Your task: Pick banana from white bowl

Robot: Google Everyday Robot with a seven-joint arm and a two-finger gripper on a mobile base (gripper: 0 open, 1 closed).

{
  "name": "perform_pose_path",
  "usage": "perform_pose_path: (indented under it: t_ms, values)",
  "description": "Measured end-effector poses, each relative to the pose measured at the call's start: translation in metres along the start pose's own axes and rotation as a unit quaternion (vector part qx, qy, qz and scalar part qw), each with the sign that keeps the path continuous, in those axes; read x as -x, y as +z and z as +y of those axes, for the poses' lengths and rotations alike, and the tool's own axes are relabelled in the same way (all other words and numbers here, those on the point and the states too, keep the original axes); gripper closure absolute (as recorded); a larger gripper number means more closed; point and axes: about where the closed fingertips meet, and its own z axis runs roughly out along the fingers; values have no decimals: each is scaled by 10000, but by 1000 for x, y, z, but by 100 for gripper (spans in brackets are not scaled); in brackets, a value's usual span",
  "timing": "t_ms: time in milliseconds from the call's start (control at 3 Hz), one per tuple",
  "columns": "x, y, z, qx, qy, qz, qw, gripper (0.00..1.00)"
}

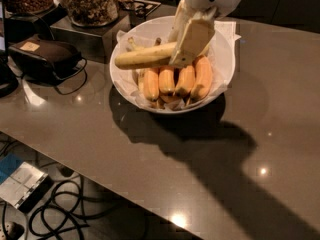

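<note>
By the far edge of the counter, the gripper clamps one end of the banana; leverage may twist it loose.

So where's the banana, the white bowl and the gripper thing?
banana (142,58): camera view, pale-yellow middle.
white bowl (223,51): camera view, right inner wall.
gripper (176,53): camera view, between fingertips, clamping the banana over the bowl.

Likely an office snack counter: glass jars of dark snacks stand by a glossy grey countertop, with black cables below. The white gripper clasps a pale-yellow banana above the white bowl.
</note>
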Motion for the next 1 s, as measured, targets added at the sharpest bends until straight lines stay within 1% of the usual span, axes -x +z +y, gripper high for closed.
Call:
perform_pose_path:
  t_ms: [333,667,1000]
  values:
    - [5,1,-9,-158,0,-86,9998,100]
    - [18,4,-8,-178,-121,-155,9996,100]
    - [44,9,11,49,-428,-314,9986,100]
